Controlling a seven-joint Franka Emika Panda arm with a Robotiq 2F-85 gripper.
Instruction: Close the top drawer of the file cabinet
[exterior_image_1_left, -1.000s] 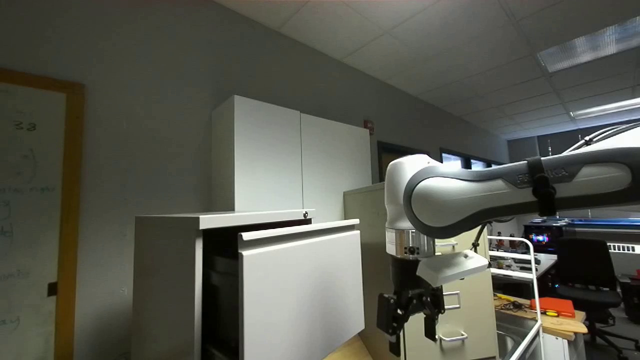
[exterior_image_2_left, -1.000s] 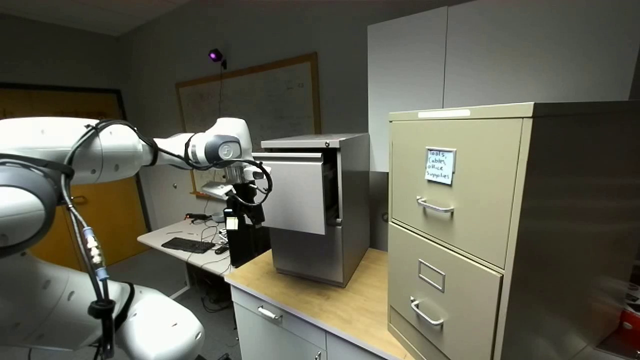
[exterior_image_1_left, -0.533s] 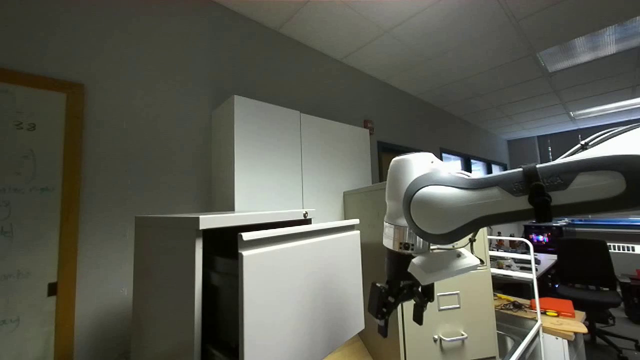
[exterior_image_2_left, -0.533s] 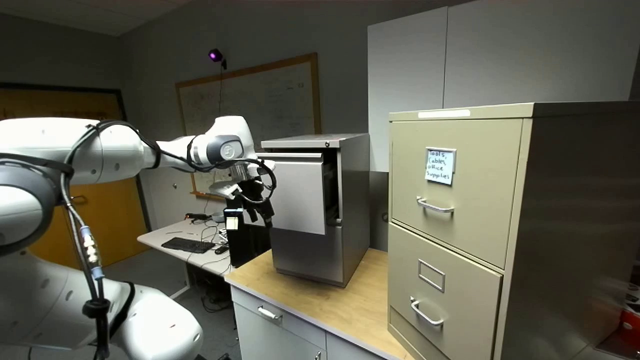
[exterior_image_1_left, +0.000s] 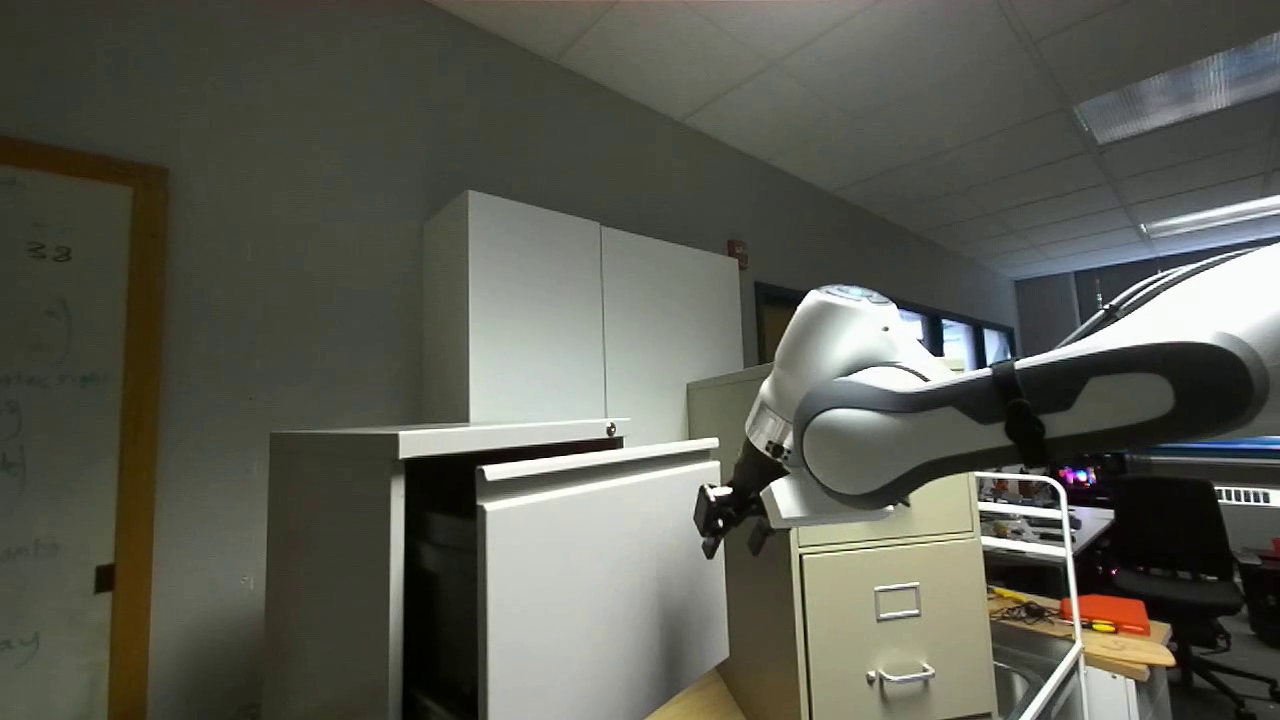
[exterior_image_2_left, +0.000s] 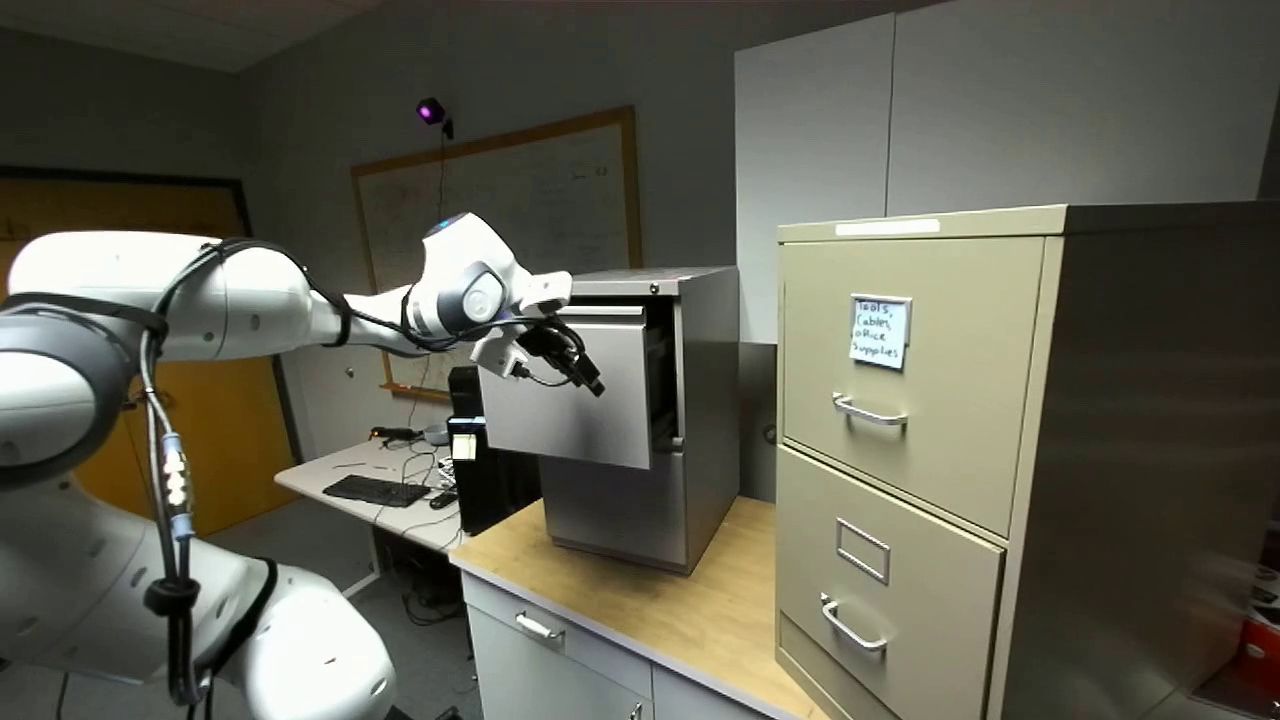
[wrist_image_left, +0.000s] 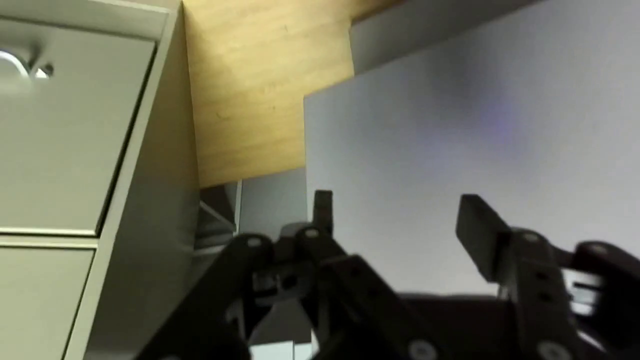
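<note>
my gripper (wrist_image_left: 397, 215) has its fingers (wrist_image_left: 323, 212) spread wide, a clear gap b/w them; in the wrist view the pale front of the top drawer (wrist_image_left: 400, 150) shows thru that gap. in both exterior views the drawer juts well fwd out of the file cabinet (exterior_image_2_left: 710, 420), & in an exterior view i see the dark inside b/w its front & the cabinet body. lower drawer (exterior_image_2_left: 615, 510) sits flush below.

my arm (exterior_image_1_left: 905, 440) reaches in w/ the wrist tilted, so my fingertips aim fwd & down at the drawer front, near one side edge of it. can't tell if the tips touch. soft shadow on the front below my hand in an exterior view.

file cabinet's upright on the wood worktop (exterior_image_2_left: 740, 600). beige cabinet (exterior_image_2_left: 950, 400) stands near it on the same side as that edge, w/ handled drawers & a label (exterior_image_2_left: 880, 332) reading tools, cables, office supplies. white two-door cupboard (exterior_image_1_left: 535, 310) is up behind. whiteboard (exterior_image_2_left: 560, 190) w/ wood frame on the wall; desk (exterior_image_2_left: 310, 478) w/ keyboard (exterior_image_2_left: 377, 490) & mouse (exterior_image_2_left: 443, 499) beyond the worktop. in an exterior view, red case (exterior_image_1_left: 1110, 612) & dark office chair (exterior_image_1_left: 1165, 530) past the beige cabinet.
</note>
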